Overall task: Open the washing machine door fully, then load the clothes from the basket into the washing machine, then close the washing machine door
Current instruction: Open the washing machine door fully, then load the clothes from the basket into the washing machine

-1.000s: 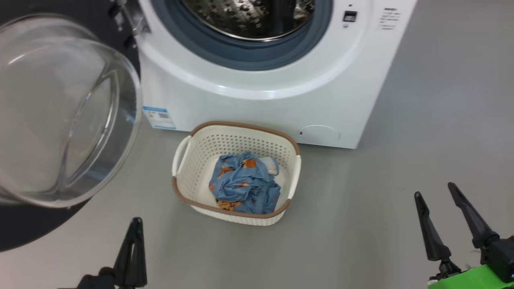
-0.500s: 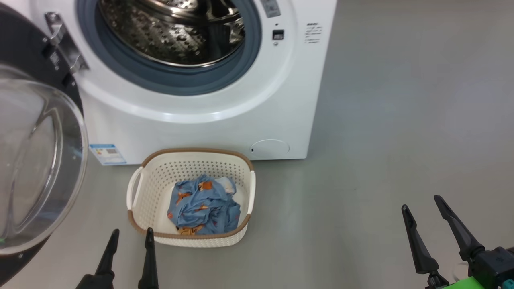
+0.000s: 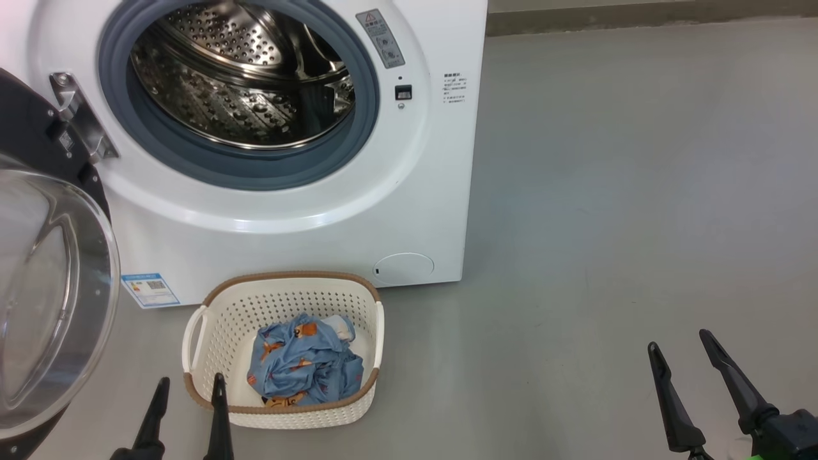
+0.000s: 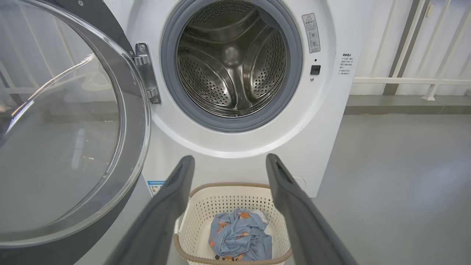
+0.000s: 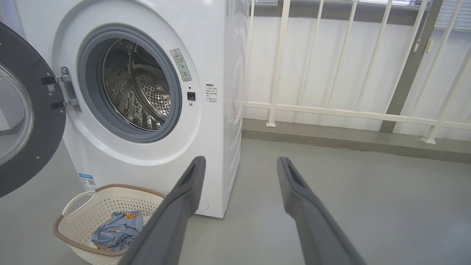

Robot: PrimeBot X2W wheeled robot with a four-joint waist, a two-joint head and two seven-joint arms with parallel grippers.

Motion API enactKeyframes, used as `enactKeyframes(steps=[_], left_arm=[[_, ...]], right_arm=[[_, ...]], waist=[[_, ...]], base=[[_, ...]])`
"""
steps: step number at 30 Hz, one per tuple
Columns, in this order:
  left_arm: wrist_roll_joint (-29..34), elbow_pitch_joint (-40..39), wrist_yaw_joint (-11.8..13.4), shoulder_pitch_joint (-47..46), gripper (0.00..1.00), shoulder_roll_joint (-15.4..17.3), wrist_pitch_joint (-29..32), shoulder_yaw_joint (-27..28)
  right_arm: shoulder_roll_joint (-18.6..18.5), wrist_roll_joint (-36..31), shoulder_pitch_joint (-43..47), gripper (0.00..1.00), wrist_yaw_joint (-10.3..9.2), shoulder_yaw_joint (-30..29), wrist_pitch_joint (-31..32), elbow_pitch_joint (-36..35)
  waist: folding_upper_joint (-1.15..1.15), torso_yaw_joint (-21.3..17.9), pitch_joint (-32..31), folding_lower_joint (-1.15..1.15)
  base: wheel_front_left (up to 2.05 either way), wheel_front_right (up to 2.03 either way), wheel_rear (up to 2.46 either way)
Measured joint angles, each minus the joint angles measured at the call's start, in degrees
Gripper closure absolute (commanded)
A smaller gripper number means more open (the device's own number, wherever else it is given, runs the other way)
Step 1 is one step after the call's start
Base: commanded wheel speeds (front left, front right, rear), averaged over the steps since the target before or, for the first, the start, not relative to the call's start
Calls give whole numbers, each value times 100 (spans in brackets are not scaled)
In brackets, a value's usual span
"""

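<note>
Two grippers are carried low and clear of the work. The left gripper (image 3: pixel 191 381) is positioned just beside the near left corner of the basket (image 3: pixel 287 277), and the right gripper (image 3: pixel 679 340) is held well apart to the right, over bare floor (image 3: pixel 607 223).

The washing machine door (image 3: pixel 38 287) is swung out to the left on its hinge (image 3: pixel 80 121), so that the grey rubber ring (image 3: pixel 243 176) and the steel drum (image 3: pixel 243 83) of the washing machine (image 3: pixel 422 191) are left unobstructed. The opening stage is judged to be complete or very nearly so.

The basket is set on the floor directly before the machine, below the drum mouth, which is judged to keep the lift into the drum short. The clothes (image 3: pixel 300 367) are lying bunched inside the basket, towards its near side, and none are seen in the drum. Loading is therefore judged not yet begun.

Left fingers (image 4: pixel 165 206): spread wide, nothing held, nothing touched. In the left wrist view the basket and clothes are framed between them, which suggests that a descent onto the fabric is being lined up.

Right fingers (image 5: pixel 312 221): spread wide, nothing held, nothing touched, directed past the right side of the machine.

Caution: the door's glass bowl projects close to the left of the left gripper, and clearance should be observed during any lift.
</note>
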Motion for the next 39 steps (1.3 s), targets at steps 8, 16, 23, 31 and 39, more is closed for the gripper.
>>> enactKeyframes(steps=[8,16,23,31,39], left_arm=[[-15,-93,49,40,0,69,56,-2],[-33,-104,52,79,0,107,125,-23],[-90,-103,94,79,0,109,183,-85],[-90,-104,113,79,0,129,199,-142],[-91,-126,148,81,0,156,198,-157]], right_arm=[[44,0,3,0,0,-13,0,31],[69,0,4,0,0,-13,0,35],[69,1,4,0,0,-19,0,38],[75,1,7,0,0,-24,0,38],[80,1,14,0,0,-18,0,42]], waist=[[0,50,-38,0],[0,87,-46,1],[0,92,-60,0],[0,87,-74,0],[0,74,-74,0]], base=[[0,0,0],[0,0,0],[0,0,0],[44,-44,0],[152,-152,0]])
